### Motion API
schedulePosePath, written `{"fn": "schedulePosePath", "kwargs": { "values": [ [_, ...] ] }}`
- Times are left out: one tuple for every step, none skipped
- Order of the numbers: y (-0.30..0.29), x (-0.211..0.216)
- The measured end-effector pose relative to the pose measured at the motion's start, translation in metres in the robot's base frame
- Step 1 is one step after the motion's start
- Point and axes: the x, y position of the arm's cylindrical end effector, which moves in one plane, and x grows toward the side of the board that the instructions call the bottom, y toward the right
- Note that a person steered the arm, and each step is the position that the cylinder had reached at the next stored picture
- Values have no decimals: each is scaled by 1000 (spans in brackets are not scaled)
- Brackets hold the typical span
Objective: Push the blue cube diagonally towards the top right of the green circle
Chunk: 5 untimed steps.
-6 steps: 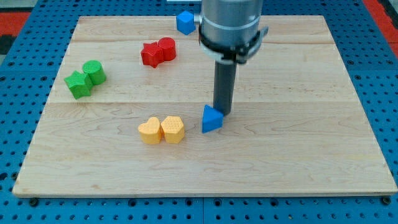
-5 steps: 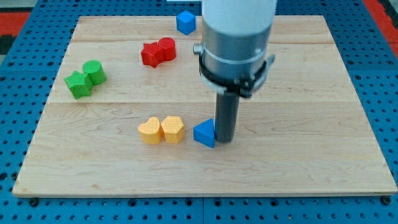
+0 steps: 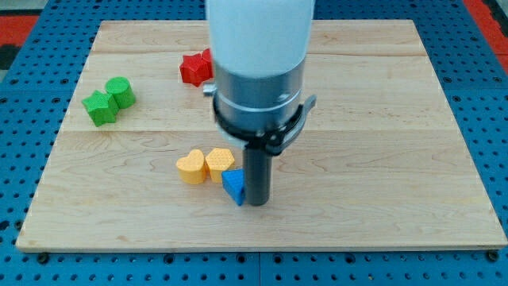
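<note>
My tip [image 3: 255,203] rests on the wooden board [image 3: 381,159] in the lower middle, touching the right side of a blue triangular block [image 3: 232,185]. That block lies just below and to the right of the yellow pair. The green circle [image 3: 120,90] sits at the view's left, touching a green star-like block [image 3: 99,109] on its lower left. The blue cube at the view's top is hidden behind my arm.
Two yellow blocks [image 3: 190,168] [image 3: 220,162] sit side by side, left of the blue triangular block. A red block [image 3: 192,68] shows at the upper middle, partly covered by my arm. A blue pegboard [image 3: 24,103] surrounds the board.
My tip moved down and to the left, pushing the blue triangular block the same way, up against the yellow pair's lower right. My arm now covers the blue cube.
</note>
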Motion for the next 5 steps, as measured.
{"fn": "schedulePosePath", "kwargs": {
  "values": [
    [17, -16],
    [27, -47],
    [-5, -43],
    [-26, -31],
    [-26, -20]
  ]
}}
